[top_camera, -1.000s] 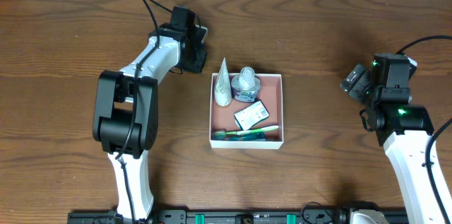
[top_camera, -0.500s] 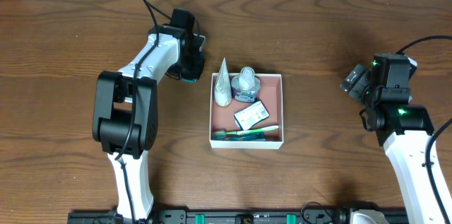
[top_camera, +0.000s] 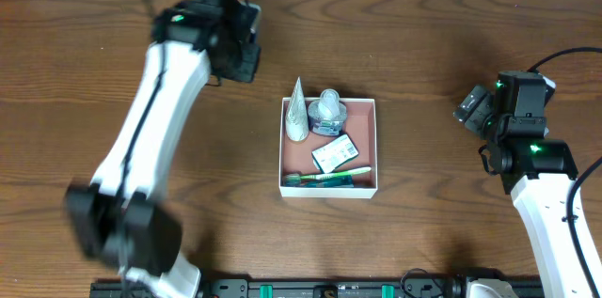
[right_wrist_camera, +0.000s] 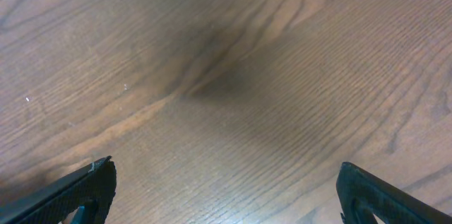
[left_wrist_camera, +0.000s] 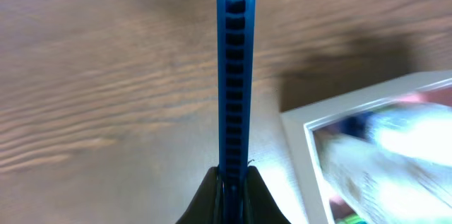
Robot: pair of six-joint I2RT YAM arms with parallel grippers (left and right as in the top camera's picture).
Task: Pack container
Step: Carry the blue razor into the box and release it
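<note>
The container (top_camera: pixel 329 188), a square white-walled box with a pinkish floor, sits mid-table; its corner (left_wrist_camera: pixel 367 100) shows blurred in the left wrist view. Inside lie a silver cone-shaped tube (top_camera: pixel 298 110), a grey-blue bottle (top_camera: pixel 327 113), a white packet (top_camera: pixel 334 154) and a green toothbrush (top_camera: pixel 327 177). My left gripper (top_camera: pixel 237 61) (left_wrist_camera: pixel 232 178) is raised up and to the left of the container, shut on a thin blue ribbed strip (left_wrist_camera: pixel 233 75) that sticks straight out from the jaws. My right gripper (top_camera: pixel 475 110) (right_wrist_camera: pixel 226 189) stands open over bare wood far to the right.
Brown wooden table (top_camera: pixel 423 35) all around. The left arm's white links (top_camera: pixel 141 148) slant over the table's left side. The right arm's base (top_camera: pixel 555 213) stands at the front edge, right of centre. A black rail (top_camera: pixel 329 289) runs along the front edge.
The left gripper closed on the blue strip beside the container's upper left corner. The left arm has since lifted and swung, looking larger and blurred. The right arm has not moved.
</note>
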